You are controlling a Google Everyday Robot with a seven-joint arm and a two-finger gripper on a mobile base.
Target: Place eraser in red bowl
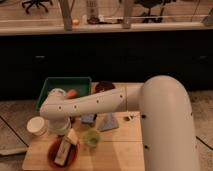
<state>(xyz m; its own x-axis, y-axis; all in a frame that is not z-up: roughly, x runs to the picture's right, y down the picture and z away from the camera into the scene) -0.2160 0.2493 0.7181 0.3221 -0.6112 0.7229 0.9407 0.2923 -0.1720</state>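
The red bowl [54, 156] sits at the table's front left corner. The eraser [66, 148], a cream-tan block with a dark strip, lies slanted in it, its upper end sticking out over the bowl's far right rim. My gripper [64, 129] hangs at the end of the white arm, right above the bowl and close to the eraser's upper end. I cannot see whether it touches the eraser.
A small green cup [92, 138] stands just right of the bowl. A white cup [36, 126] is to the left. A green bin [50, 89], a maroon bowl [104, 86] and a grey-blue packet [108, 122] lie behind. The wooden table's front edge [100, 166] is near.
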